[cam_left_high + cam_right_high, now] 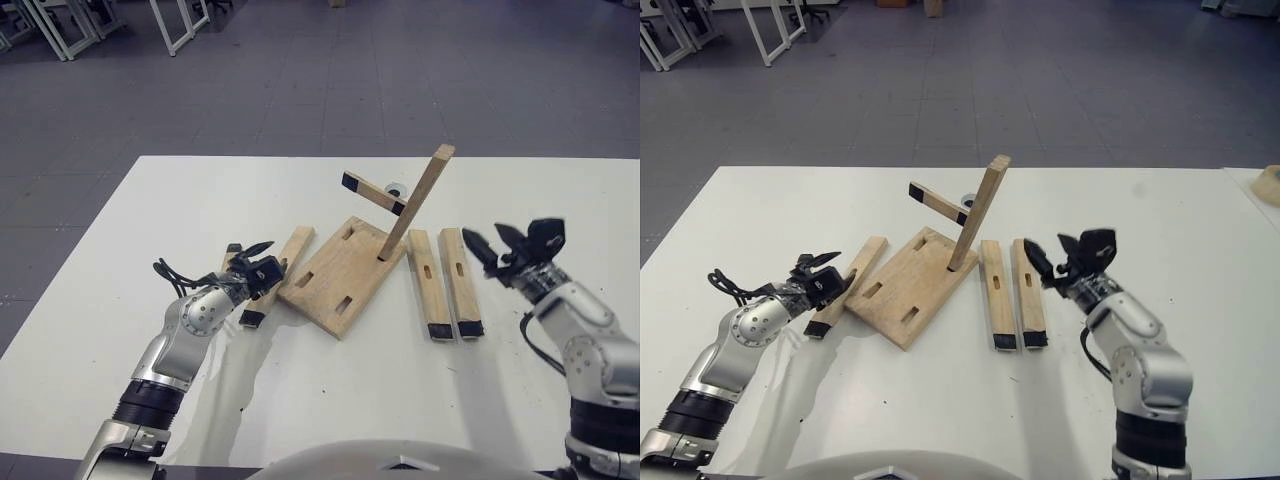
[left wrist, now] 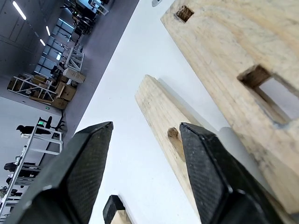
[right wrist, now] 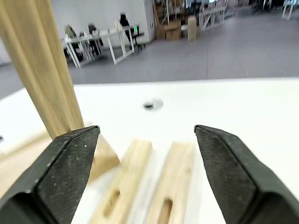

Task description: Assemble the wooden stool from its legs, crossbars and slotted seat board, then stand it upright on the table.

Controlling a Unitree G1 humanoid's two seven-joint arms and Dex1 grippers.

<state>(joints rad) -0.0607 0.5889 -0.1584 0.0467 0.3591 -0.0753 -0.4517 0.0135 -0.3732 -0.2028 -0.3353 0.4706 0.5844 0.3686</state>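
**Desk:** Where's the stool vs. the grippers?

**Photog:** Seat board [image 1: 345, 272] lies mid-table [image 1: 150, 215], slots up. Standing leg [image 1: 417, 200] is stuck in a far-right slot, leaning, w/ a black-tipped crossbar [image 1: 373, 193] jutting from it toward the robot's left. Loose leg [image 1: 290, 255] lies just beside the board's left edge. Inner leg [image 1: 425, 272] & outer leg [image 1: 460, 270] lie side by side to the board's right.

**Desk:** Arms?

**Photog:** Left gripper [image 1: 260, 260] is low over the loose leg near its middle, forearm angled in from the left. Its fingers [image 2: 88, 168] are only partly open, w/ the leg below, not between them; contact can't be told. Right gripper [image 1: 492, 243] hangs just right of the outer leg, above the table, tips gaping wide, holding nothing, wrist cocked toward the board.
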